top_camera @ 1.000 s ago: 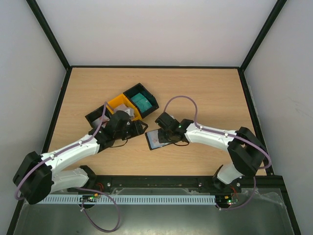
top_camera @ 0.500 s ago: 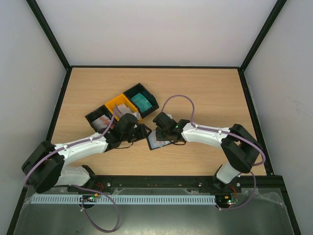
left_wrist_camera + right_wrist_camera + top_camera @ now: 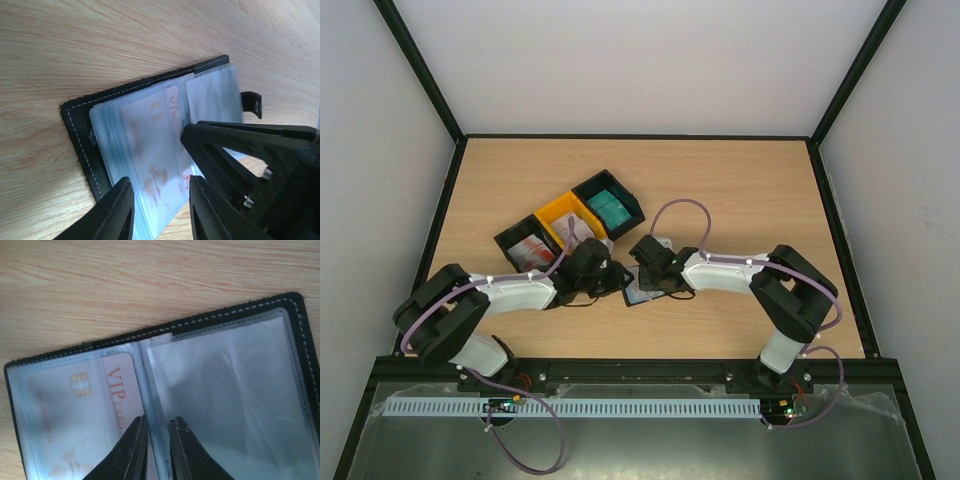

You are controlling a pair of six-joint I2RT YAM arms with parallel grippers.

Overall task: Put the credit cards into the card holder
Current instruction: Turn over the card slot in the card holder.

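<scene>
Card holder (image 3: 75,120) lies open right under both hands, one VIP card (image 3: 117,390) in a sleeve (image 3: 225,390). My left gripper (image 3: 159,192) stands half-wide astride the nearest sleeve edge. My right gripper (image 3: 157,422) is narrow over the centre fold, and I cannot tell whether it pinches. If either bites several sleeves, the holder could drag and the card slip out.

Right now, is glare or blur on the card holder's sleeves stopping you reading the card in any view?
Right wrist view: milky sheen across the card holder sleeves, yet VIP on the card reads clearly; the right gripper is soft. Left wrist view: the left gripper is blurred, the print hazier. Top external view: even light, the holder mostly hidden under the grippers.
</scene>
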